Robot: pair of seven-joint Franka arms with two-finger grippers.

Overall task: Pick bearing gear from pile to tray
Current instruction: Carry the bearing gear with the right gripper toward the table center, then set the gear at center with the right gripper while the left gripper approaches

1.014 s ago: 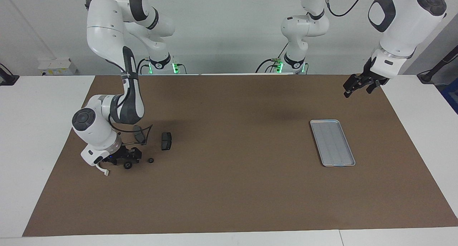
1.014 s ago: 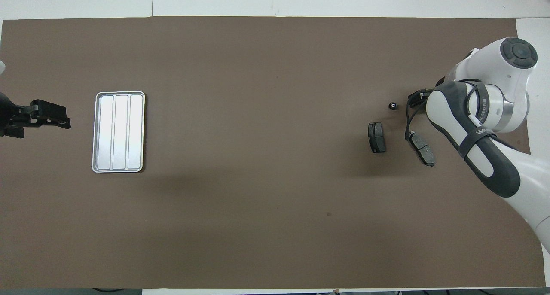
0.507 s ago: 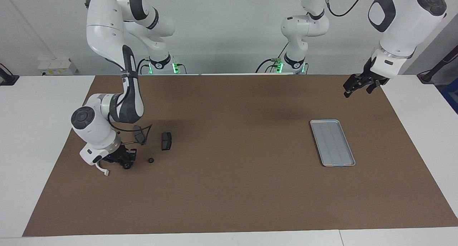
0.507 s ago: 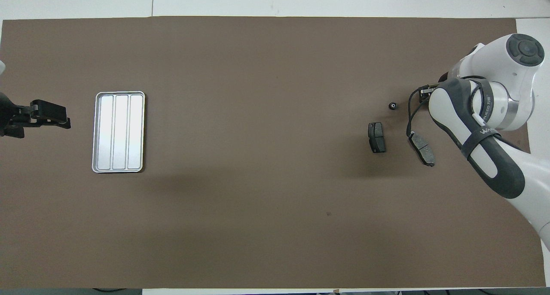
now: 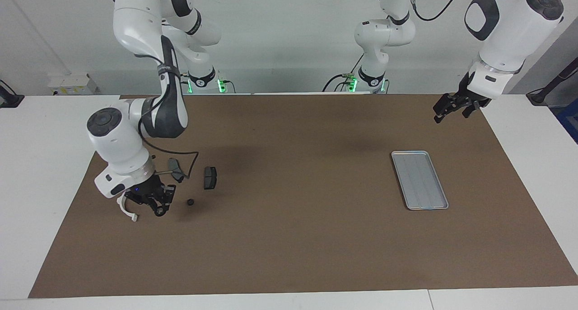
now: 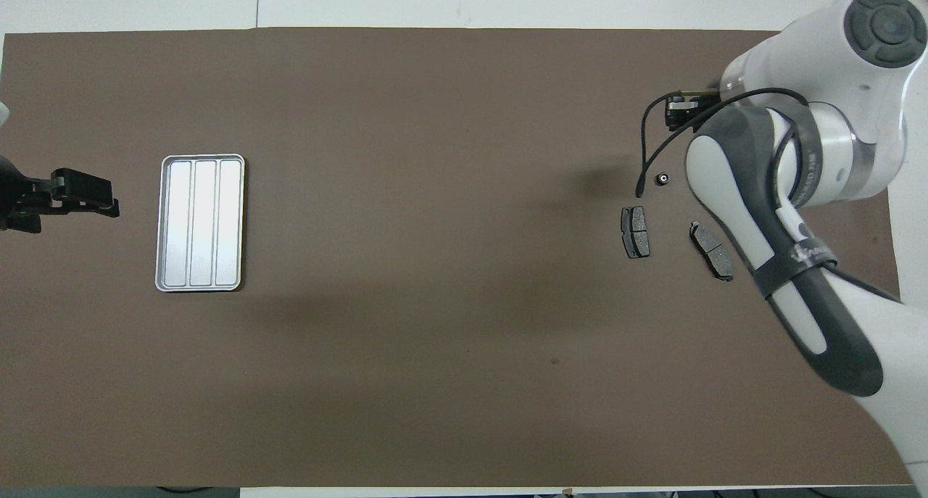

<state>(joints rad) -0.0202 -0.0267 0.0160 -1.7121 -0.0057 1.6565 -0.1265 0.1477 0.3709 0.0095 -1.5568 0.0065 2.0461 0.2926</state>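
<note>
The pile lies at the right arm's end of the mat: two dark grey brake pads (image 5: 210,178) (image 5: 175,169), a small black round piece (image 5: 190,202) and a white curved bracket (image 5: 127,210). My right gripper (image 5: 158,207) hangs well above the mat beside the bracket, shut on a second black round piece, the bearing gear (image 5: 160,210). In the overhead view the gripper (image 6: 681,111) shows above the loose round piece (image 6: 661,179) and the pads (image 6: 635,231) (image 6: 712,250); my arm hides the bracket. The silver tray (image 5: 420,180) (image 6: 200,222) lies empty at the left arm's end. My left gripper (image 5: 453,109) (image 6: 94,199) waits open in the air beside the tray.
The brown mat (image 5: 289,238) covers most of the white table. A black cable (image 5: 189,159) loops from my right wrist over the brake pads. The middle of the mat between pile and tray is bare.
My right gripper has risen from the mat with the black round piece between its fingers, and its wrist has swung upright. The left arm has not moved.
</note>
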